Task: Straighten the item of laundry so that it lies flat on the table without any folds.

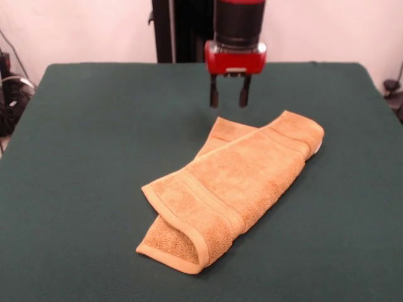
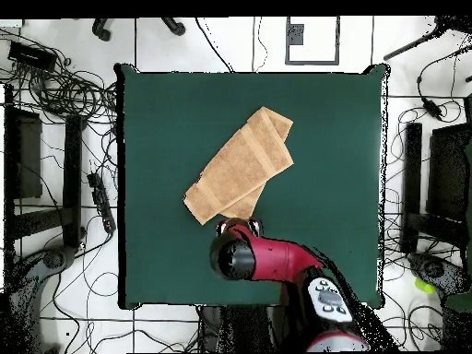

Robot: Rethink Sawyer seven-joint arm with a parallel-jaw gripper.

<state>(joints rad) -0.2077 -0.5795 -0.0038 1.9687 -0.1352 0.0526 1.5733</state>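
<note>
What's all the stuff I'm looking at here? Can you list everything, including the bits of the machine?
Towel: one, orange-tan, folded over itself, lying slantwise near the middle of the table.
Table: one, dark green top, carries the towel and fills most of the front view.
Cables: many, black, tangled on the pale floor beside the table in the overhead view.
Dark equipment: several pieces, black, on the floor at both sides of the table.
Arm: one, red and black, reaching over the table from its base side.
Claw: one, red housing with two black fingers set apart, open, hanging just above the towel's far end, holding nothing.
</note>
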